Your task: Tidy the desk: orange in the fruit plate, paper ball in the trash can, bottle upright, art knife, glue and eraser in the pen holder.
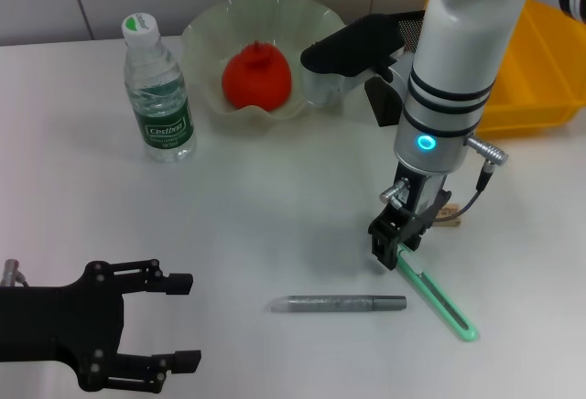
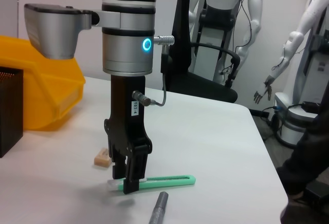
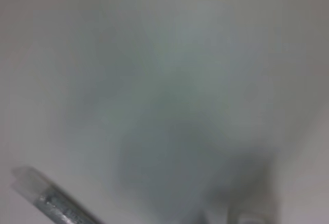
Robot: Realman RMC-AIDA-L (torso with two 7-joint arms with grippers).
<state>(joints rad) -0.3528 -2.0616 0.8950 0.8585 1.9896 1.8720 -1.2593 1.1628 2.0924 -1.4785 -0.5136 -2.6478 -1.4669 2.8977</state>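
Observation:
My right gripper (image 1: 388, 251) stands straight down on the table, its fingers (image 2: 132, 179) part open around the far end of the green art knife (image 1: 441, 299), which lies flat. The grey glue stick (image 1: 339, 304) lies just left of it, also in the right wrist view (image 3: 56, 202). A tan eraser (image 1: 450, 217) sits behind the gripper. The orange (image 1: 257, 77) rests in the pale green fruit plate (image 1: 206, 33). The bottle (image 1: 158, 97) stands upright at the back left. The black mesh pen holder (image 2: 9, 112) is partly hidden behind my right arm. My left gripper (image 1: 186, 320) is open at the front left. The paper ball is out of view.
A yellow bin (image 1: 540, 70) stands at the back right beside the pen holder. The table's right edge (image 2: 264, 147) runs close to the knife, with a chair and humanoid robots beyond it.

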